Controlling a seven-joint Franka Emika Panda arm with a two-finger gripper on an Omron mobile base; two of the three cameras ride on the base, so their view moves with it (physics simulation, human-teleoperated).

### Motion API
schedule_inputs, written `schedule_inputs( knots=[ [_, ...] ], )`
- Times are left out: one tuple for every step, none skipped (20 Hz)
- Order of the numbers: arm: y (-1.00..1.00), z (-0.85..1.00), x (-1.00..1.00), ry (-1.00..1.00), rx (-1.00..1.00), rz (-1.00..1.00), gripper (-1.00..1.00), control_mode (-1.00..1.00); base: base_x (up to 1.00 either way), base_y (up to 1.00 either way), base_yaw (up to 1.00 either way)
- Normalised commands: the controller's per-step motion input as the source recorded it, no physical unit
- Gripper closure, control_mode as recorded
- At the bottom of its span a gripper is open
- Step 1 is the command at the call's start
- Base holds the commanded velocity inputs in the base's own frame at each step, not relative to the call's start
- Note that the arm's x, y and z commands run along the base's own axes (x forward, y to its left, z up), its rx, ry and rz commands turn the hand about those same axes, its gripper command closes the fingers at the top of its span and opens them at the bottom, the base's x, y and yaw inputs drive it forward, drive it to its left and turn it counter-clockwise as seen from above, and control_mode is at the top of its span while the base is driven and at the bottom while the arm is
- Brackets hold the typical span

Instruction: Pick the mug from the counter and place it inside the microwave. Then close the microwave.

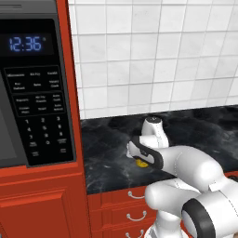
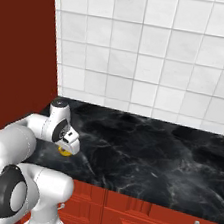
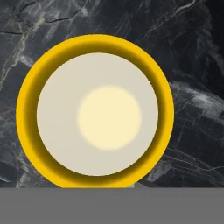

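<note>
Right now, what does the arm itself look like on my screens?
A glossy white arm of rounded, bulbous links, with dark grey to black bands at the joints. The hand near the pincer is white with a black band. No cables or markings are visible.

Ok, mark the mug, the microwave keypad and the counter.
mug [image 3: 61, 157], hand view, yellow rim.
microwave keypad [image 1: 42, 125], left base view, black button panel.
counter [image 2: 148, 154], right base view, bare marbled top.
</note>
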Motion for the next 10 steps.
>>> schedule_inputs(
  knots=[
    [0.00, 0.00, 0.00, 0.00, 0.00, 0.00, 1.00, -1.00, 0.00, 0.00, 0.00],
    [0.00, 0.00, 0.00, 0.00, 0.00, 0.00, 1.00, -1.00, 0.00, 0.00, 0.00],
    [0.00, 0.00, 0.00, 0.00, 0.00, 0.00, 1.00, -1.00, 0.00, 0.00, 0.00],
    [-0.01, 0.00, 0.00, 0.00, 0.00, 0.00, 1.00, -1.00, 0.00, 0.00, 0.00],
    [0.00, 0.00, 0.00, 0.00, 0.00, 0.00, 1.00, -1.00, 0.00, 0.00, 0.00],
    [-0.04, 0.02, -0.09, 0.00, 0.00, 0.00, 1.00, -1.00, 0.00, 0.00, 0.00],
    [-0.07, 0.29, -0.34, 0.00, 0.00, 0.00, 1.00, -1.00, 0.00, 0.00, 0.00],
    [-0.11, 0.53, -0.51, 0.00, 0.00, 0.00, 1.00, -1.00, 0.00, 0.00, 0.00],
    [-0.04, 0.73, -0.76, -0.01, 0.00, 0.00, 1.00, -1.00, 0.00, 0.00, 0.00],
    [-0.02, 0.93, -0.81, 0.00, 0.00, 0.03, 1.00, -1.00, 0.00, 0.00, 0.00]
  ],
)
